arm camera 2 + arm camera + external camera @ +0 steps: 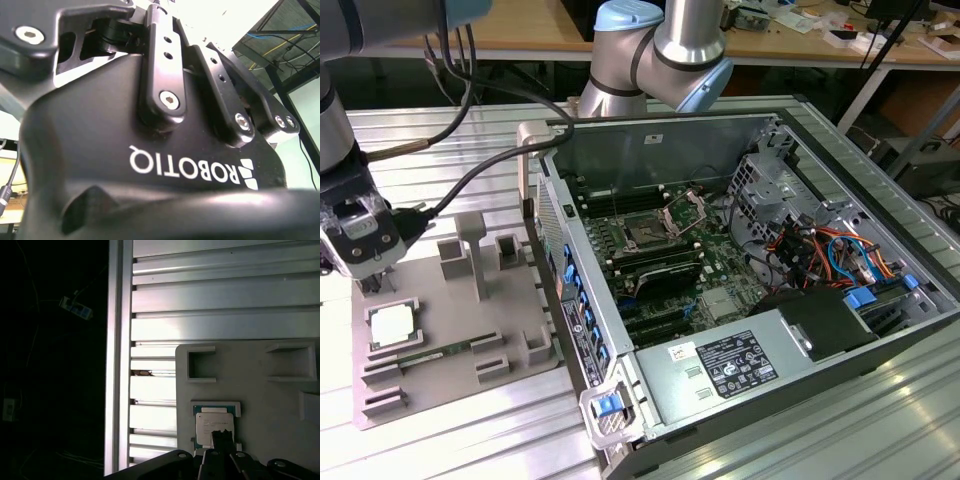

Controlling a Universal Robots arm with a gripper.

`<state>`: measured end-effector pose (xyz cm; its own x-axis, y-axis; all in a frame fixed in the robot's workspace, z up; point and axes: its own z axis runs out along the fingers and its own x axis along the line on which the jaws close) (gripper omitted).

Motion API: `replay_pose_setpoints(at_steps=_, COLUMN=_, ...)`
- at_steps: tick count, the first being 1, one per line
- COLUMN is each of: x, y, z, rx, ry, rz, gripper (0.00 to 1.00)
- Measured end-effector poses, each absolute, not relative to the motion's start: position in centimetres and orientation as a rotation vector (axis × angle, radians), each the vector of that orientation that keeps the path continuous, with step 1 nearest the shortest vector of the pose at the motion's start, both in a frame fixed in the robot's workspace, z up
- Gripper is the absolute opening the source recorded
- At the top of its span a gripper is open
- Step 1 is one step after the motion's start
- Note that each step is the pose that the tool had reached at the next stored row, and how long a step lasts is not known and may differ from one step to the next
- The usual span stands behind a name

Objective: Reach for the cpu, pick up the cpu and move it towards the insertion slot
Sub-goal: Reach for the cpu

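1. The gripper (368, 278) hangs low over the grey tray (470, 330) at the exterior view's left. Open or closed: closed.
2. The cpu (395, 325) lies flat in a shallow frame on the tray, silvery top up, just beside the gripper. In the first wrist view, part of the gripper overlaps the cpu (214, 426); no contact.
3. The insertion slot (645, 233) sits in the green board inside the open PC case (800, 330), well apart from the cpu, w/ its bracket (685, 210) hinged up.
4. Tray & case rest on a slatted metal surface (440, 150).

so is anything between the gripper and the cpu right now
Nothing visible. The gripper hangs just above the cpu, which lies uncovered in its pocket on the grey tray. They do not touch.
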<state>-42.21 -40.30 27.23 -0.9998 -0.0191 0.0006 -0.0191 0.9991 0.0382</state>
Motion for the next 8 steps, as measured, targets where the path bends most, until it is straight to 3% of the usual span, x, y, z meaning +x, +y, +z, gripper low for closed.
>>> replay_pose_setpoints(at_steps=8, x=-42.21, y=-40.3, z=27.04, rx=0.03, ry=-3.14, rz=-0.06, gripper=0.11)
